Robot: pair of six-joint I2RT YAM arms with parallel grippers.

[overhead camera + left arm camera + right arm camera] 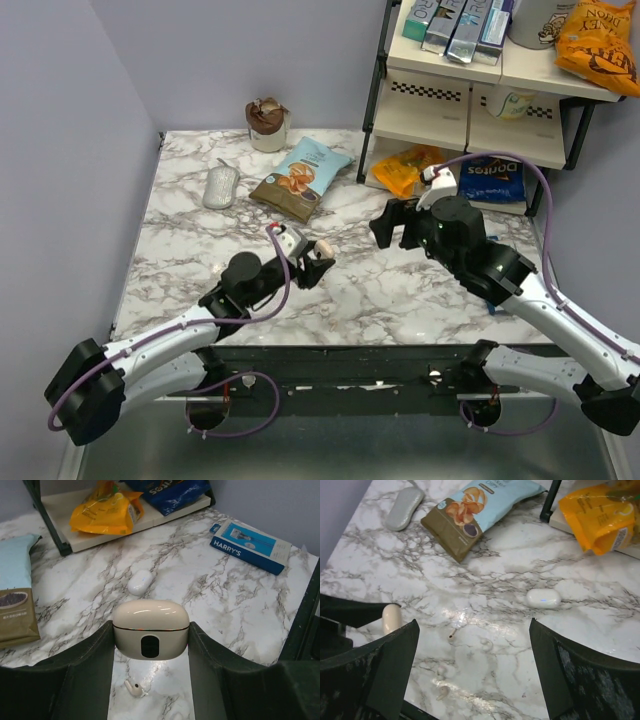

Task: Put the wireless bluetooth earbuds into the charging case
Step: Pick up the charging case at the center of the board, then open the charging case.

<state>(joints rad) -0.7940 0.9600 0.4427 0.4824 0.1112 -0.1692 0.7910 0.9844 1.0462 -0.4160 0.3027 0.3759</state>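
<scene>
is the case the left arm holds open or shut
Shut: the case has its lid flush on its base, only a thin seam showing; an earbud lies out on the table.

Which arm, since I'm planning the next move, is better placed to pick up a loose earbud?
Right. The right gripper is open and empty over the table where an earbud lies, while the left gripper is shut on the cream charging case and cannot grasp anything else.

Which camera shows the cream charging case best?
The left wrist view: the charging case fills the centre, closed, its seam and dark front window clear, clamped in the left gripper. The top external view shows the case only as a small cream blob; the right wrist view catches just one rounded end near its left edge.
</scene>
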